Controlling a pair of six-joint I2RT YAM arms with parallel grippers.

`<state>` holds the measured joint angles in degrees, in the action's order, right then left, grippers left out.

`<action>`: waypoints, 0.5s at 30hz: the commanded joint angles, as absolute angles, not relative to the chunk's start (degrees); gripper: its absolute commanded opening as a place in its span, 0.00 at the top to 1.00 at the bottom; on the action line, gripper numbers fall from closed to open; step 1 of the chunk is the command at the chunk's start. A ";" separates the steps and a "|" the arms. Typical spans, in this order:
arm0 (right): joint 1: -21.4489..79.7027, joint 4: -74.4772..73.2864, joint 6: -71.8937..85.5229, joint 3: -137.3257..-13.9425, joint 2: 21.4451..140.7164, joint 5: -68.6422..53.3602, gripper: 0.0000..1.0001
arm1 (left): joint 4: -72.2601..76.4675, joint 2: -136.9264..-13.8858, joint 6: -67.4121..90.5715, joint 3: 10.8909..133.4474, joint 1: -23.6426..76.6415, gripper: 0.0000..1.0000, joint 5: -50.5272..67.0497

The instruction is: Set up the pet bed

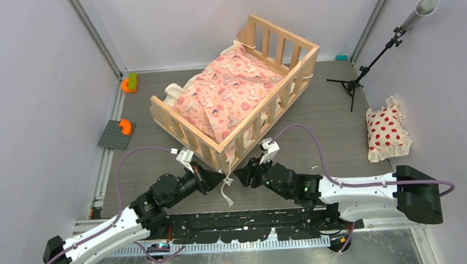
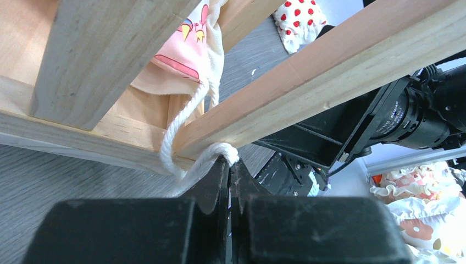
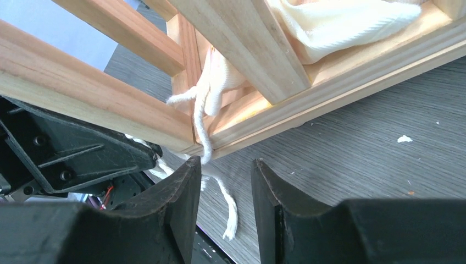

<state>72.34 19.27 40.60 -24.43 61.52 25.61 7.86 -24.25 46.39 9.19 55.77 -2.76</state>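
- From above: shows the crib-like pet bed point(image 1: 186, 131) of light natural wood with slatted rails, standing askew in the middle of the grey wood-grain table point(image 1: 337, 115), one corner pointing at the arms.
- Shows a pink cartoon-print cushion point(image 1: 229, 96) lying inside it, and a small white pillow with red dots point(image 1: 387, 131) well apart, on the table to the right.
- Places the left gripper point(image 1: 220, 181) and the right gripper point(image 1: 239, 174) on either side of that near corner, with a cream tie cord point(image 1: 226, 193) trailing from the corner between them.
- From the left wrist: shows the left gripper point(image 2: 229, 165) pressed closed, pinching the tie cord point(image 2: 184, 129) at its tips just under a rail of the pet bed point(image 2: 329, 71), with a corner of the cushion point(image 2: 184, 49) above.
- From the right wrist: shows the right gripper point(image 3: 224, 179) spread apart and holding nothing, just below the pet bed point(image 3: 99, 93) corner.
- Shows the tie cord point(image 3: 202, 132) hanging down the corner post toward that gap, with a loose end dangling above the table point(image 3: 357, 137).
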 commanded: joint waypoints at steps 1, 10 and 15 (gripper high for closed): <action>71.85 23.22 40.00 -27.25 62.88 25.17 0.55 | 8.88 -24.24 45.44 11.07 55.99 1.00 -2.31; 70.86 27.49 40.17 -28.85 66.43 26.23 0.55 | 8.88 -23.83 45.53 10.90 55.97 1.00 -1.99; 70.81 28.98 40.25 -28.48 65.75 26.52 0.55 | 8.88 -23.82 45.55 10.73 55.99 1.00 -1.89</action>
<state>71.11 24.56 40.64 -26.59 66.48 25.36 7.86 -24.25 46.22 9.19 55.77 -2.31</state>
